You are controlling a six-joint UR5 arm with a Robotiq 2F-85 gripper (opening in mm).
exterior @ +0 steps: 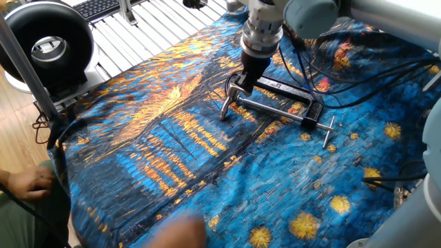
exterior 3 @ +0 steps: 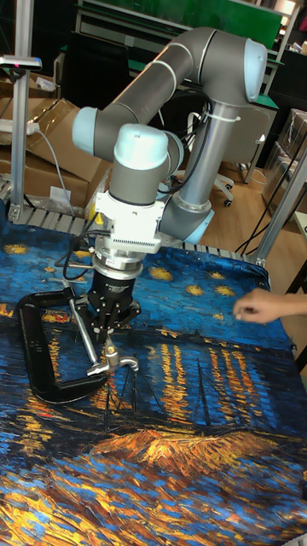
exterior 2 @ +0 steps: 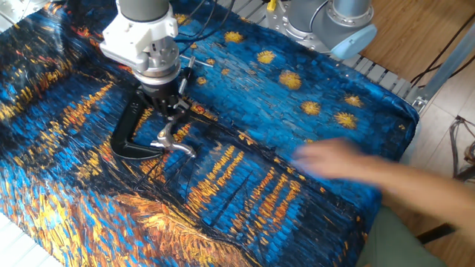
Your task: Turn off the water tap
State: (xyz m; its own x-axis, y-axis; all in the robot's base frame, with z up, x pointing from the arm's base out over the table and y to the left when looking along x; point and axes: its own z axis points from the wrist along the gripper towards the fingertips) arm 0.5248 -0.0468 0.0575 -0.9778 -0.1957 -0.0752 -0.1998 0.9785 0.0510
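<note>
A small metal water tap (exterior: 227, 105) (exterior 2: 172, 144) (exterior 3: 116, 361) is held in the jaw of a black C-clamp (exterior: 284, 88) (exterior 2: 125, 139) (exterior 3: 34, 363) that lies on the painted blue and orange cloth. My gripper (exterior: 242, 87) (exterior 2: 170, 113) (exterior 3: 109, 336) points straight down right over the tap. Its dark fingers are close together around the tap's top handle, which they mostly hide. The spout sticks out below them towards the orange part of the cloth.
A person's blurred hand (exterior 2: 334, 159) (exterior 3: 256, 305) reaches over the cloth's right edge. Black cables (exterior: 358, 62) lie behind the clamp, and its screw handle (exterior: 329, 132) sticks out. A black round device (exterior: 47, 43) stands at the far left.
</note>
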